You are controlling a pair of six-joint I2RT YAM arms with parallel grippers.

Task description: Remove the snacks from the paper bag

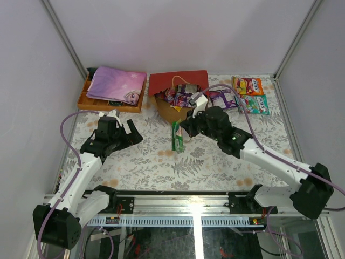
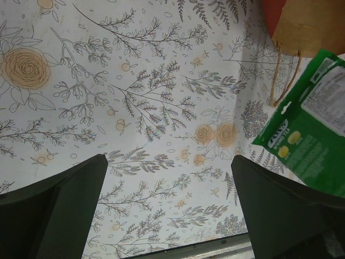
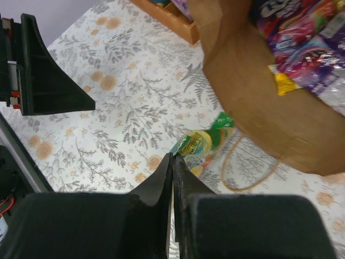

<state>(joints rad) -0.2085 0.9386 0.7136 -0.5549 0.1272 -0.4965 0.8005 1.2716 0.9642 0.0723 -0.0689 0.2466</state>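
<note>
1. Just beyond the tips of my right pincer (image 3: pixel 173 162) is a slim green plastic candy packet (image 3: pixel 202 141), held up off the flower-printed table (image 2: pixel 135 81). Its long axis runs on ahead of the tips, towards the bag.
2. My right pincer is pressed fully together, and I see that packet pinched between its fingers.
3. Ahead and to the right of those tips is the red paper bag with a brown kraft inside (image 3: pixel 253 91). It stands upright on the table, its mouth open upwards.
4. The glossy purple and multicoloured packets (image 3: pixel 302 38) sit heaped in that mouth, above and right of the tips.
5. My left pincer (image 2: pixel 168 159) is spread wide, holds nothing and hovers over bare table; the bag lies well off to its right.
6. I judge my right pincer nearer, so the next reach is its own: put this packet down, open, then forward and right.
</note>
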